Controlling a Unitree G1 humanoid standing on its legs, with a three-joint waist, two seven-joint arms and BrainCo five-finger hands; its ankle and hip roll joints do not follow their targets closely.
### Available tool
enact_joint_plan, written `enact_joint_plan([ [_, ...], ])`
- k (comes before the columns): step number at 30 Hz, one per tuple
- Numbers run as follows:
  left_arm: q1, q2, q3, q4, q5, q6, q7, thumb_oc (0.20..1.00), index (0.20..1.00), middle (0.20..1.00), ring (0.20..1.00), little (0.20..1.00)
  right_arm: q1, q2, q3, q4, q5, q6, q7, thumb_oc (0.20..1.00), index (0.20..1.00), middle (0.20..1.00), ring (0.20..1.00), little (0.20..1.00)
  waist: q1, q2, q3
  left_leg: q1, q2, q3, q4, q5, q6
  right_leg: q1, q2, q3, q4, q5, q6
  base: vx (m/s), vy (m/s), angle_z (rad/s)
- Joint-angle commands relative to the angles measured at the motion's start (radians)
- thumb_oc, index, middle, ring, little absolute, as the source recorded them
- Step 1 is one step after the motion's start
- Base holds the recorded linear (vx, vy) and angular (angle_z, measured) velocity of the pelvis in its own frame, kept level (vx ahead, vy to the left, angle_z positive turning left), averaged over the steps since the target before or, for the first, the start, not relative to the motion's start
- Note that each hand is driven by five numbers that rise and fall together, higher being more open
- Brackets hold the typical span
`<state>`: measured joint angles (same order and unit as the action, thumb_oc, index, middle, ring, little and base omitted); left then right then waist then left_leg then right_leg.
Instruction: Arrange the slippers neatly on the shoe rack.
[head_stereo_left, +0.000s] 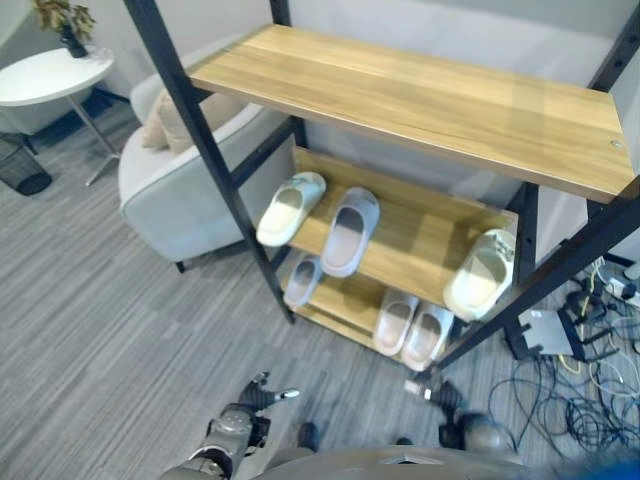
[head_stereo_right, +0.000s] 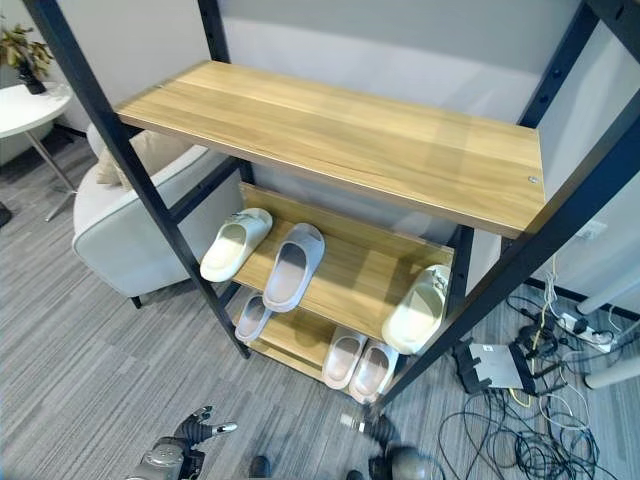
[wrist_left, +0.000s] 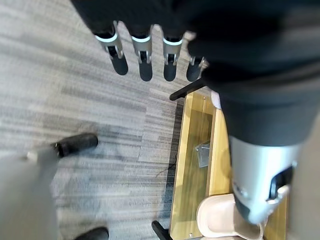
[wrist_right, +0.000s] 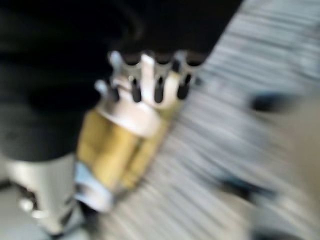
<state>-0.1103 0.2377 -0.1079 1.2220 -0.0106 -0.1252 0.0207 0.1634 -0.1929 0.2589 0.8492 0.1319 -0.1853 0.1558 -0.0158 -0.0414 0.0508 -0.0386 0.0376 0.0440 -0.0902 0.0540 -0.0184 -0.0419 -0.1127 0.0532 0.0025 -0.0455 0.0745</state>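
Both hands hang low near the grey carpet (head_stereo_left: 120, 320): the left hand (head_stereo_left: 262, 392) with fingers straight and spread, holding nothing; the right hand (head_stereo_left: 432, 389), its fingers spread too. Beyond, six slippers (head_stereo_left: 349, 230) lie on the shoe rack (head_stereo_left: 420, 100): three on the middle shelf, three on the bottom.

We see our right hand (wrist_right: 150, 85) with its dark-tipped fingers (wrist_right: 157, 92) extended over a pale slipper (wrist_right: 132, 112) lying on a yellowish wooden shelf (wrist_right: 112, 150), grey striped carpet (wrist_right: 240, 125) beside it; contact is unclear.
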Motion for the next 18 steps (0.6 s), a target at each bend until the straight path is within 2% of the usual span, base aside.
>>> enact_joint_plan([
  [1,-0.085,-0.017,0.037,0.081,-0.005,-0.007,0.003,1.000,1.000,1.000,1.000,1.000,-0.037,0.017,0.026,-0.072,0.031,-0.057,0.060,1.000,1.000,1.000,1.000,1.000,0.024,-0.007,0.021,0.001,-0.003,-0.042,0.003,-0.002,0.008,0.015,-0.006,0.020,0.005,0.141,-0.041,0.00,0.000,0.00],
  [4,-0.091,-0.023,0.030,0.087,-0.003,-0.010,0.000,1.000,1.000,1.000,1.000,1.000,-0.043,-0.027,0.104,-0.175,0.035,-0.046,0.106,1.000,1.000,1.000,1.000,1.000,0.028,-0.012,0.018,-0.009,-0.010,-0.041,0.003,-0.013,0.013,0.017,-0.007,0.014,0.000,0.141,-0.037,0.00,0.005,0.02],
  [8,-0.095,-0.039,0.036,0.096,-0.002,-0.015,-0.003,1.000,1.000,1.000,1.000,1.000,-0.065,-0.070,0.158,-0.298,0.033,-0.037,0.102,1.000,1.000,1.000,1.000,1.000,0.023,-0.012,0.019,-0.017,-0.018,-0.036,0.003,-0.024,0.016,0.023,-0.006,0.006,-0.007,0.140,-0.031,0.00,0.014,0.05],
  [9,-0.098,-0.048,0.033,0.101,-0.003,-0.016,-0.006,1.000,1.000,1.000,1.000,1.000,-0.082,-0.098,0.192,-0.390,0.047,-0.043,0.107,1.000,1.000,1.000,1.000,1.000,0.021,-0.012,0.020,-0.023,-0.023,-0.035,0.003,-0.029,0.018,0.023,-0.002,0.006,-0.008,0.140,-0.028,0.00,0.019,0.10],
  [11,-0.103,-0.059,0.023,0.118,-0.001,-0.023,-0.004,1.000,1.000,1.000,1.000,1.000,-0.132,-0.131,0.244,-0.455,0.040,-0.048,0.106,1.000,1.000,1.000,1.000,1.000,0.023,-0.011,0.019,-0.025,-0.025,-0.038,0.003,-0.028,0.020,0.025,0.003,0.006,-0.009,0.140,-0.025,0.00,0.019,0.09],
  [15,-0.108,-0.070,0.024,0.120,-0.008,-0.028,-0.004,1.000,1.000,1.000,1.000,1.000,-0.195,-0.146,0.293,-0.546,0.037,-0.035,0.100,1.000,1.000,1.000,1.000,1.000,0.029,-0.015,0.018,-0.024,-0.021,-0.041,0.003,-0.026,0.023,0.031,0.006,0.002,-0.013,0.137,-0.025,0.00,0.003,0.01],
  [18,-0.109,-0.067,0.008,0.131,-0.004,-0.039,0.002,1.000,1.000,1.000,1.000,1.000,-0.275,-0.155,0.355,-0.623,0.030,-0.002,0.103,1.000,1.000,1.000,1.000,1.000,0.038,-0.022,0.021,-0.024,-0.022,-0.046,0.003,-0.025,0.025,0.039,0.009,-0.002,-0.017,0.137,-0.025,0.00,0.000,0.00],
])
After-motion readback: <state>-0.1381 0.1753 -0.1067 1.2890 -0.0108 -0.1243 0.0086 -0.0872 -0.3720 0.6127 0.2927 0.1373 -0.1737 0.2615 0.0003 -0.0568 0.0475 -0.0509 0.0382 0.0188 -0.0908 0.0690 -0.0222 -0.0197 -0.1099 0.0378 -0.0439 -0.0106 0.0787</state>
